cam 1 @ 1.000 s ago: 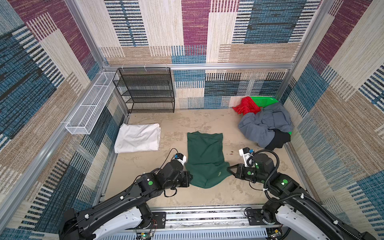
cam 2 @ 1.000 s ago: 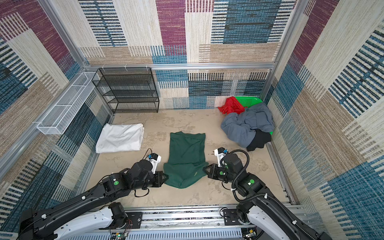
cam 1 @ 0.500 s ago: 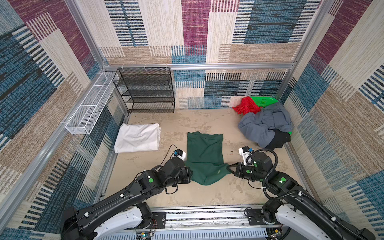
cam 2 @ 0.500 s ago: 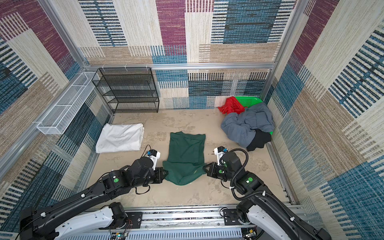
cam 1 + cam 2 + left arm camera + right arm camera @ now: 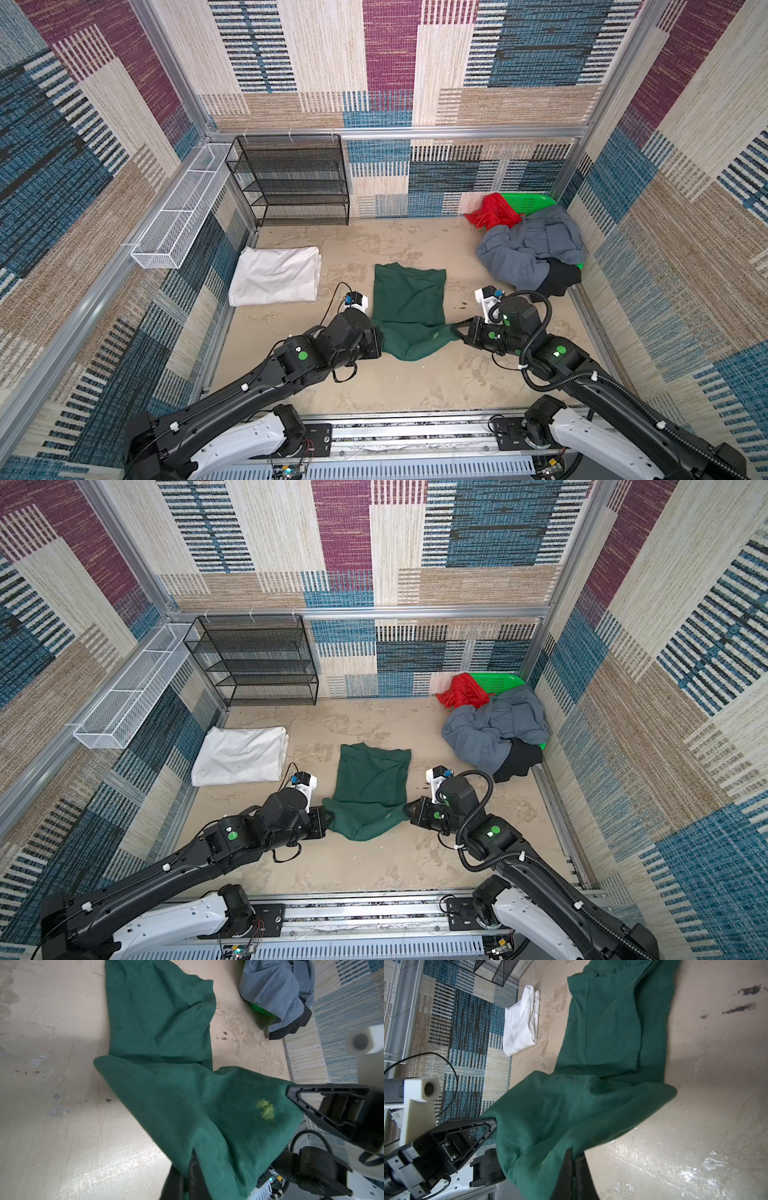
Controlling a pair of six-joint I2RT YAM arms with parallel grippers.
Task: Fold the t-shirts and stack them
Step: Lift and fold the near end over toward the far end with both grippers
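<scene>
My left claw [image 5: 381, 338] and right claw [image 5: 456, 330] clamped tight on near-edge corners of green shirt [image 5: 409, 299], open bench [image 5: 395, 386] at 6 o'clock

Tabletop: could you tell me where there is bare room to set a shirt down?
Bare: between the black rack and dark green shirt, and the near strip by the rail. Crowded: the clothes pile far right.

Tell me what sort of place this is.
Probably a purpose-built robot training cell, not a home: carpet-lined walls on an aluminium frame box in the table, the left arm and right arm mount on a base rail, and a grey-blue t-shirt is heaped over a green basket.
</scene>
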